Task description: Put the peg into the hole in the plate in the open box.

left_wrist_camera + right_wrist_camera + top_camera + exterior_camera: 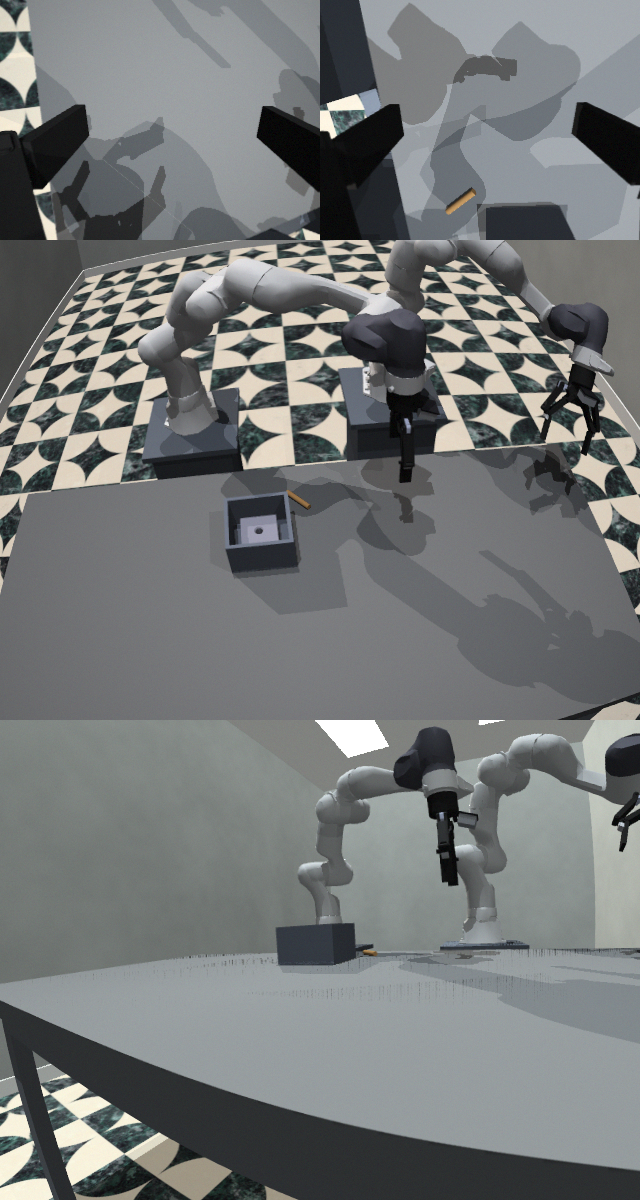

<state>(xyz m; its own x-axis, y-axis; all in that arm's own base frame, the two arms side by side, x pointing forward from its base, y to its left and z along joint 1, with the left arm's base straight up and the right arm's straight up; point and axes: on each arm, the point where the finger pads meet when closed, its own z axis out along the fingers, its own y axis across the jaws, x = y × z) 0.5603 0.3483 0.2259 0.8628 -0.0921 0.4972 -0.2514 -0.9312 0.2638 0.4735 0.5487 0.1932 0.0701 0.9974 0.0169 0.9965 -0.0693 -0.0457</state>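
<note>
The orange-brown peg point(298, 499) point(369, 953) point(461, 201) lies flat on the table beside the box's back right corner as the top view shows it; the right wrist view shows a gap between them. The dark open box point(262, 556) point(305, 944) point(525, 225) stands upright. On its bottom is a pale plate point(268, 524) with a round, empty hole point(258, 530). My right gripper point(402, 459) point(448, 883) point(488, 119) is open and empty, high above the table, to the right of the peg. My left gripper point(564, 445) point(173, 121) is open and empty, raised at the far right.
The grey table point(129, 627) point(310, 1030) carries box and peg, both near its robot-side edge. The box walls stand around the plate. Two arm pedestals point(193, 446) point(356, 415) stand beyond that edge. Arm shadows fall across the right half of the table.
</note>
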